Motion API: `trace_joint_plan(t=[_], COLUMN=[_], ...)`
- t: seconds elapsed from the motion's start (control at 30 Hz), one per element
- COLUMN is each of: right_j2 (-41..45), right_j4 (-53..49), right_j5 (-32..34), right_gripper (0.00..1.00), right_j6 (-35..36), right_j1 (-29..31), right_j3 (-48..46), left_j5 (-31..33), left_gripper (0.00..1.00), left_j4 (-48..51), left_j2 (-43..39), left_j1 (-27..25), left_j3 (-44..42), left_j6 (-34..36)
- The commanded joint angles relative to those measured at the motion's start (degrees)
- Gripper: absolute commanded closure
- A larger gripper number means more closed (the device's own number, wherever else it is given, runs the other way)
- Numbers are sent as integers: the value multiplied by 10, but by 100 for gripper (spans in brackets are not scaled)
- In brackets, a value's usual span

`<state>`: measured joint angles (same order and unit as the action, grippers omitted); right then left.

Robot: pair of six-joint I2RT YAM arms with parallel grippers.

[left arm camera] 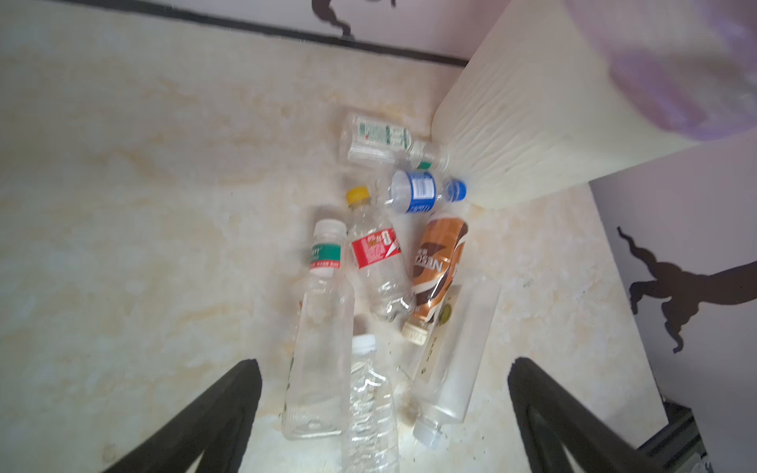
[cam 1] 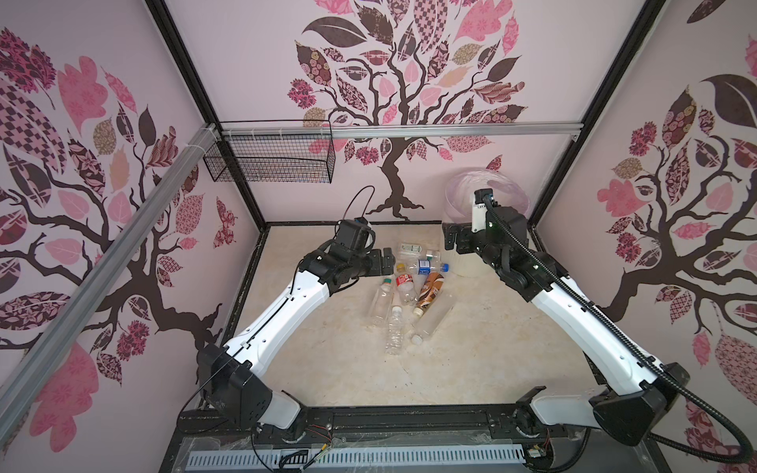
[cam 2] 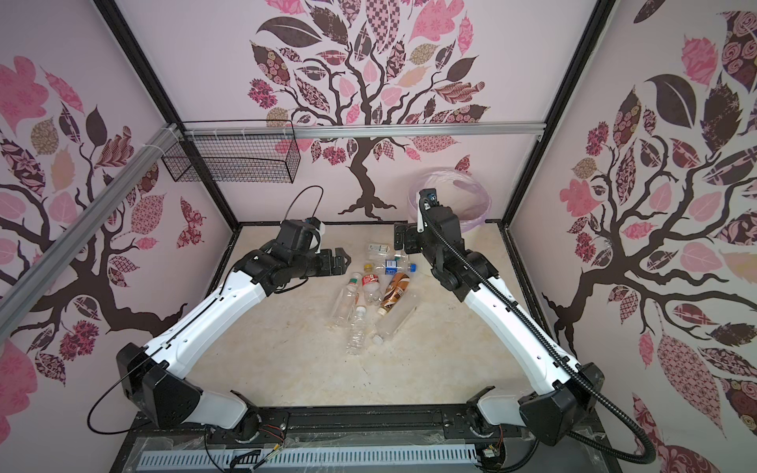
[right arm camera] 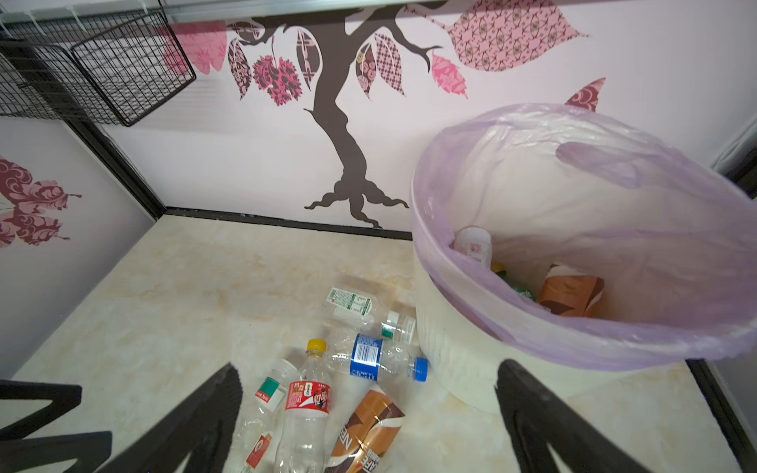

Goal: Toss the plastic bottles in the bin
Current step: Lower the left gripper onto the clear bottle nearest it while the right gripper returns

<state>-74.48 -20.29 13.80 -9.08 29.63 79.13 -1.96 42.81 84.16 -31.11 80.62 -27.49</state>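
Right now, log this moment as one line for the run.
left gripper: open, empty, by plastic bottles | right gripper: open, empty, by bin | table: several bottles remaining | bin: brown-labelled bottle inside

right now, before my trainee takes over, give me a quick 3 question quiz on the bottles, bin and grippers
1. True or false: the left gripper and the right gripper are both open and empty.
2. Which cap is on the red-label bottle? A yellow, B blue, C white.
3. Fill in: the bin stands nearer the ___ gripper.
Key: 1 true; 2 A; 3 right.
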Motion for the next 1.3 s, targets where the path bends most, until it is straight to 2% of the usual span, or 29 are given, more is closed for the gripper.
trace_joint_plan(t=[0.0,0.27,0.57,0.87,1.27], right_j2=[25,38,53,65,58], right_j4=[-2,16,50,56,65], right_j5=[-24,-55,-99,-113,-134], right_gripper=[0,0,0,1,1], right_j6=[-38,-68,-96,-103,-113], right_j1=[16,54,57,57,57], right_j3=[-42,-143,-229,-253,-263], left_j5=[-25,-38,1,23,20], left_gripper=[2,2,2,2,2], left_j4=[21,25,14,5,-9], left_j2=[-17,-7,56,115,146], left_j1=[1,-1,-22,-22,-23], left_j3=[-47,-111,-121,-128,-133], left_j6=[-1,1,-1,2,-8])
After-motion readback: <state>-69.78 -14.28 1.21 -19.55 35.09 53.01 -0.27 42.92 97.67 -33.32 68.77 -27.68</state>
